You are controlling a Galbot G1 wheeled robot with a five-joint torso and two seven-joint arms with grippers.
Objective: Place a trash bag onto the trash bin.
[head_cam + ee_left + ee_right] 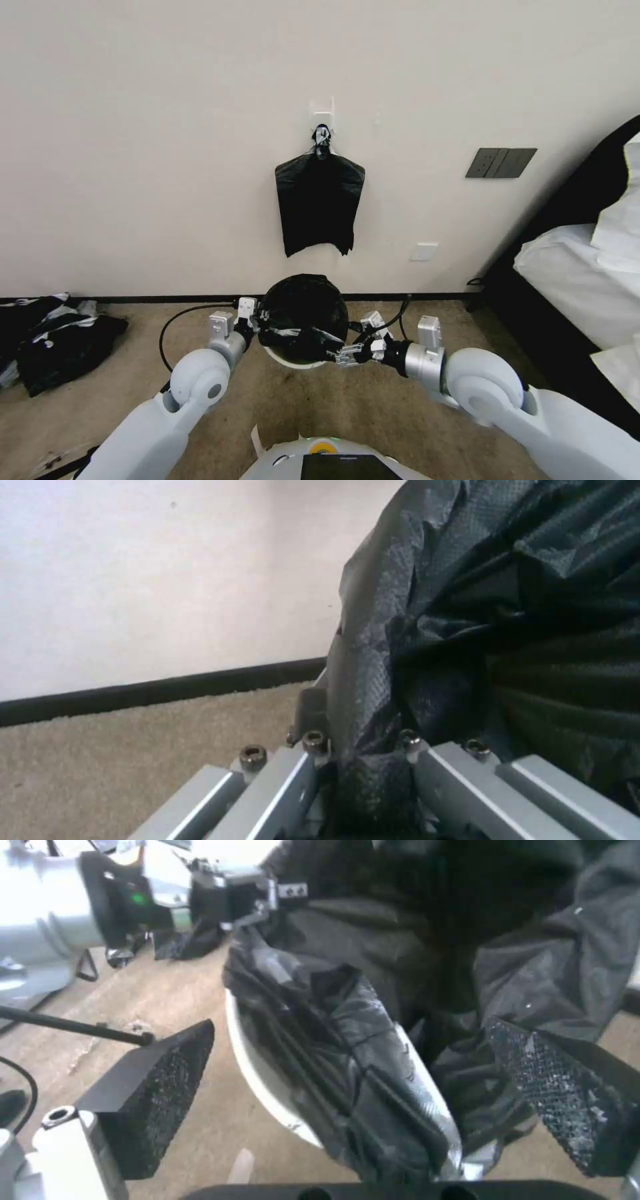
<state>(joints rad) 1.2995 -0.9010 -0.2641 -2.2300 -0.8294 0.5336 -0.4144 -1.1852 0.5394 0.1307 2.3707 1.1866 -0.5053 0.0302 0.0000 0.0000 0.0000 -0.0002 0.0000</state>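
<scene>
While the left tool (257,325) clenches the trash bag (303,313) over the trash bin (293,363), the released right tool (347,1080) should grip the rim film between its pads.

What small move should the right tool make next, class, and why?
Probably close the right tool on the bunched film of the trash bag between its open pads. That near edge sits heaped on the trash bin, whose white rim shows bare, while the left tool grips the opposite side.
</scene>
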